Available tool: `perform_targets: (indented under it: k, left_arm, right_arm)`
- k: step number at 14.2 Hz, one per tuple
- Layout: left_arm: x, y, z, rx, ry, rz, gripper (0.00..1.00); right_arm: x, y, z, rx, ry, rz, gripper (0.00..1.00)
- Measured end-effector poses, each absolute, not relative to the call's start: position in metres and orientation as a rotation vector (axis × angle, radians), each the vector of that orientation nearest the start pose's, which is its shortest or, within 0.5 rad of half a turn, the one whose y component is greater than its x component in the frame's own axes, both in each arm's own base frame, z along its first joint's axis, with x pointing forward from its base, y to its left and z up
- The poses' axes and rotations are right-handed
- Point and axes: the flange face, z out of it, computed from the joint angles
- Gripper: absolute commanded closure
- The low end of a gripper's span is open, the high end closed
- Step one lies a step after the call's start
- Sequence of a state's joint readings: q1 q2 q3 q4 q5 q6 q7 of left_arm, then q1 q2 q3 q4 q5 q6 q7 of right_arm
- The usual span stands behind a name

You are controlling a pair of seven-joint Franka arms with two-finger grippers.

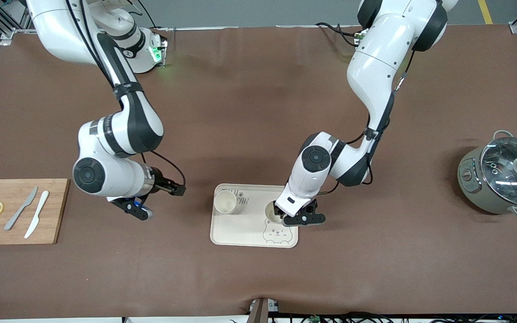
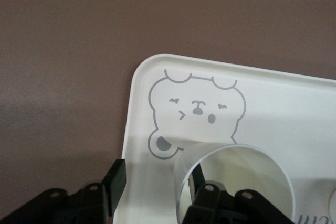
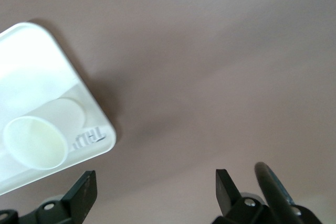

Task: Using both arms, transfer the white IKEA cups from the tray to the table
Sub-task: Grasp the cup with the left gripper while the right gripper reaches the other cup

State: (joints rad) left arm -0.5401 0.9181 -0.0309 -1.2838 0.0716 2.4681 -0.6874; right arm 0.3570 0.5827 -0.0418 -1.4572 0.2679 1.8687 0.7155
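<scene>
Straddling one cup's wall, left gripper sets one finger inside and one outside for a rim pinch, not visibly clenched; second cup waits on tray; right gripper moves released beside tray, over bare table.

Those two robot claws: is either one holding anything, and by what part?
Left gripper straddles one cup's rim wall, one finger inside; a firm hold cannot be told. Right gripper is open, holding nothing.

Left tool low, wrist pitched down, fingers apart, one each side of a wall. Right tool moves, fingers spread.
</scene>
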Motion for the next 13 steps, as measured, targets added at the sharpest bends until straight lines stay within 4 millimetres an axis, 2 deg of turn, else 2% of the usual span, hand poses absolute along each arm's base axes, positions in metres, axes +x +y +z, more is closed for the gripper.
perform_targets:
  k: [3,6,7,10,13]
  left_arm:
    - [0.653,-0.413,0.220,-3.253,-0.137,-0.380,0.72]
    - [0.653,-0.415,0.221,-3.257,-0.172,-0.377,0.83]
    - [0.652,-0.416,0.221,-3.258,-0.176,-0.377,0.90]
    - [0.652,-0.416,0.222,-3.260,-0.179,-0.377,1.00]
    - [0.652,-0.417,0.224,-3.262,-0.180,-0.381,1.00]
  right_arm:
    - [0.646,0.264,0.328,-2.878,0.792,0.388,0.00]
    - [0.645,0.284,0.322,-2.868,0.838,0.367,0.00]
    - [0.645,0.290,0.319,-2.863,0.854,0.357,0.00]
    - [0.646,0.304,0.307,-2.840,0.906,0.308,0.00]
    - [0.648,0.313,0.296,-2.821,0.934,0.262,0.00]
